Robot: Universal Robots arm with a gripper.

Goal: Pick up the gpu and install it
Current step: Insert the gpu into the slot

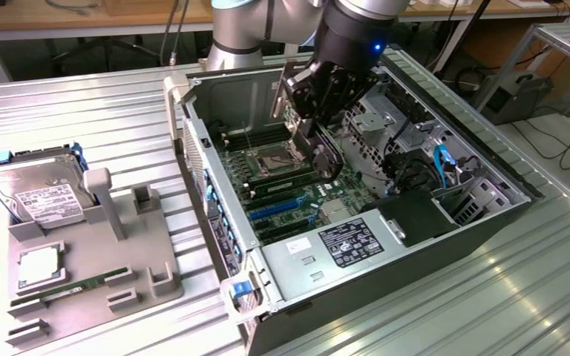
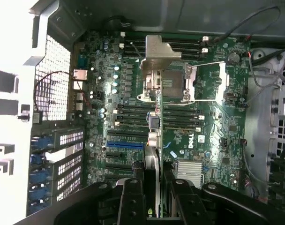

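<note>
While the arm reaches down into the open computer case (image 1: 217, 174), its tool (image 1: 317, 137) is closed on the graphics card (image 1: 326, 164). It grips the thin black card by its two flat sides. The card stands on its edge above the green main board (image 1: 270, 185), close to the processor socket (image 1: 270, 158). In the wrist view the card (image 2: 154, 136) runs out between the two black fingers (image 2: 132, 197), and its silver bracket (image 2: 159, 54) is at the far end. I cannot tell if the card touches the board. On the bench (image 1: 87, 104), at the exterior view's left, a grey holder (image 1: 92, 256) carries a hard drive (image 1: 38, 191) and a green memory stick (image 1: 67, 290).
</note>
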